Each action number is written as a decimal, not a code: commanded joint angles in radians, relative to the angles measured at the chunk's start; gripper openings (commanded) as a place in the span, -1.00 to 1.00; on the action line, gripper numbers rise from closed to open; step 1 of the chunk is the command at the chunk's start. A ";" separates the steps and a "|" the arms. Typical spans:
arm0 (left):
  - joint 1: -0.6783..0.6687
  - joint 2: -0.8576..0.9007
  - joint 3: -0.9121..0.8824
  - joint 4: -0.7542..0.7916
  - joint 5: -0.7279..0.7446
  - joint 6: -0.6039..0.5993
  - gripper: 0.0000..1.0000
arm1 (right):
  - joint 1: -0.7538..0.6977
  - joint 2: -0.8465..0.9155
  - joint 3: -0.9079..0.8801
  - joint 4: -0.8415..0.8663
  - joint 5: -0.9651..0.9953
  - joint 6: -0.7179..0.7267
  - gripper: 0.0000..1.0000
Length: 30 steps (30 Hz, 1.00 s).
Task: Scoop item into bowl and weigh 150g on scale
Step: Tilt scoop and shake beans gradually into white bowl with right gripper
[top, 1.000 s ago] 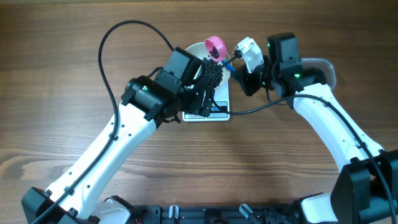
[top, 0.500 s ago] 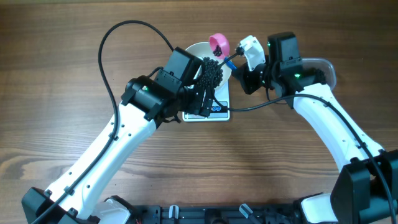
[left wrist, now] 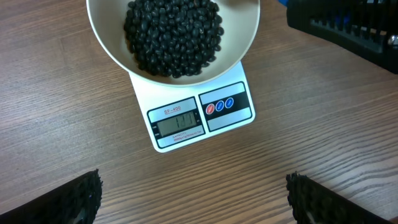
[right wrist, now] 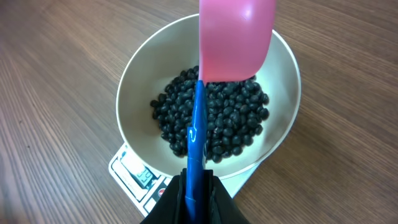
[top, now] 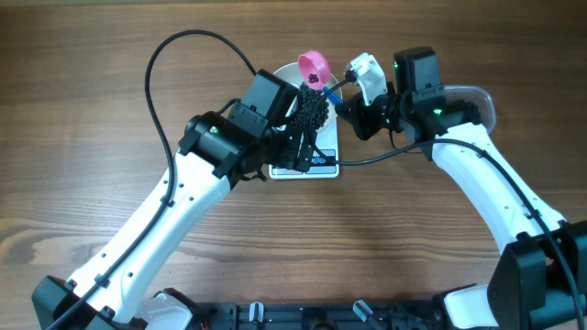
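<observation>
Heaping in the bowl [right wrist: 134, 81] on the scale [left wrist: 239, 121], the beans [right wrist: 217, 124] suggest scooping is well along; the display is too blurred to confirm 150 g. The right gripper [right wrist: 191, 190], at the bowl's 3 o'clock, clamps the pink scoop [right wrist: 236, 37] by its handle, tipped over the 12 o'clock rim. The left gripper [left wrist: 196, 205] hovers at 8 o'clock, spread wide and empty.

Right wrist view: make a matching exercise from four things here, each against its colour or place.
1 bowl
2 scoop cup
3 scoop handle
4 scale

a blue, pinched in the right claw
b beneath the bowl
c pink, over the beans
d white, holding the beans

Pairs: 1-d, 2-c, 3-a, 4-b
</observation>
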 commanded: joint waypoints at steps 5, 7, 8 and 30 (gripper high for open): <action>-0.003 -0.014 0.016 0.000 -0.010 0.013 1.00 | 0.000 -0.028 0.006 -0.011 -0.127 0.008 -0.92; -0.003 -0.014 0.016 0.000 -0.009 0.013 0.99 | 0.000 -0.028 0.006 0.002 -0.151 0.007 -0.91; -0.003 -0.014 0.016 0.000 -0.010 0.013 1.00 | 0.000 -0.028 0.006 0.004 -0.094 0.008 -0.91; -0.003 -0.014 0.016 0.000 -0.010 0.013 1.00 | 0.025 -0.028 0.006 -0.003 -0.025 -0.074 -0.91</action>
